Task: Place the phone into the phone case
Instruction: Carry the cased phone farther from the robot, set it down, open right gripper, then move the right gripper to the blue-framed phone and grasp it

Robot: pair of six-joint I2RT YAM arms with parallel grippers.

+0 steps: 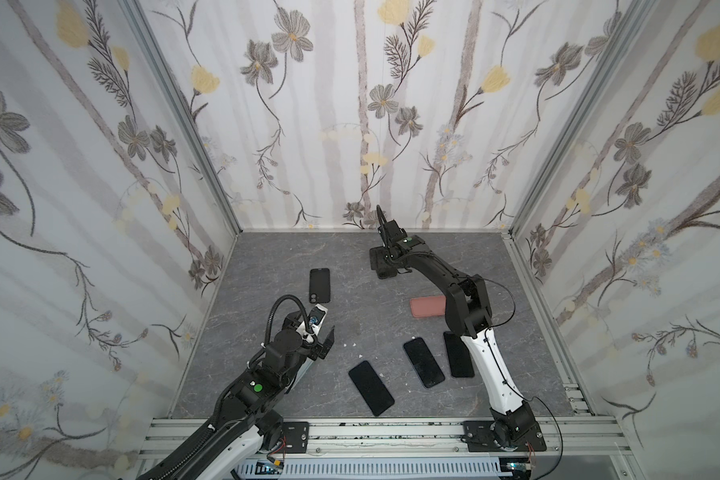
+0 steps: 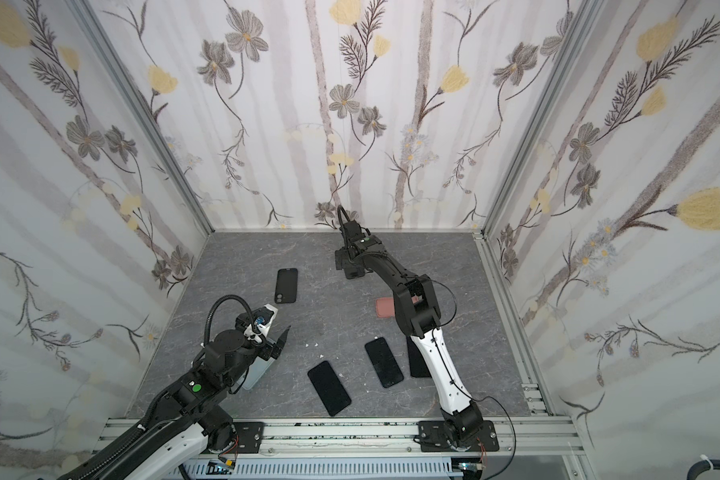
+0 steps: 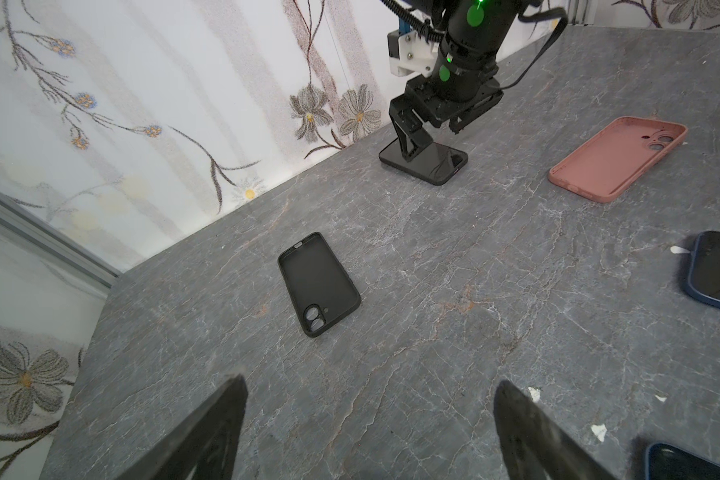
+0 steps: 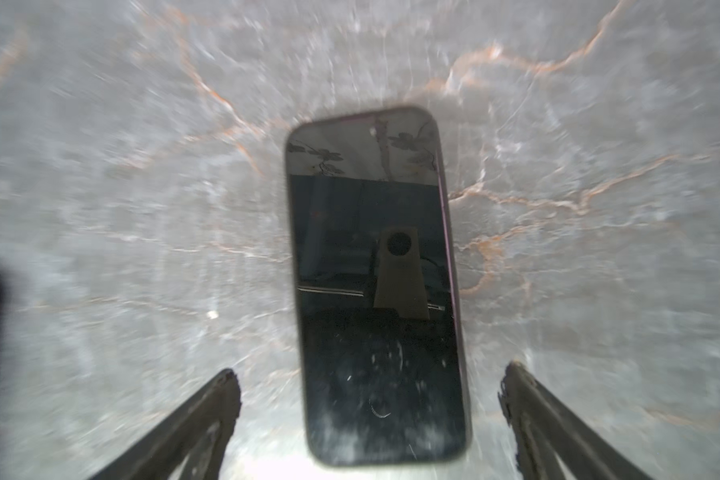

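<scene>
The left gripper [image 3: 371, 381] is held wide open and empty over the grey marbled table [image 3: 474, 291], the matte black phone case [image 3: 319, 282] lying ahead of it. Farther back, the glossy black phone [image 4: 375, 270] is laid flat between the spread, empty jaws of the right gripper [image 4: 371, 370].

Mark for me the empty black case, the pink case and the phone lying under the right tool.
empty black case [image 3: 319, 282]: left wrist view, middle of its inner floor.
pink case [image 3: 618, 160]: left wrist view, middle of its inner floor.
phone [image 4: 377, 291]: right wrist view, centre of its dark screen.
</scene>
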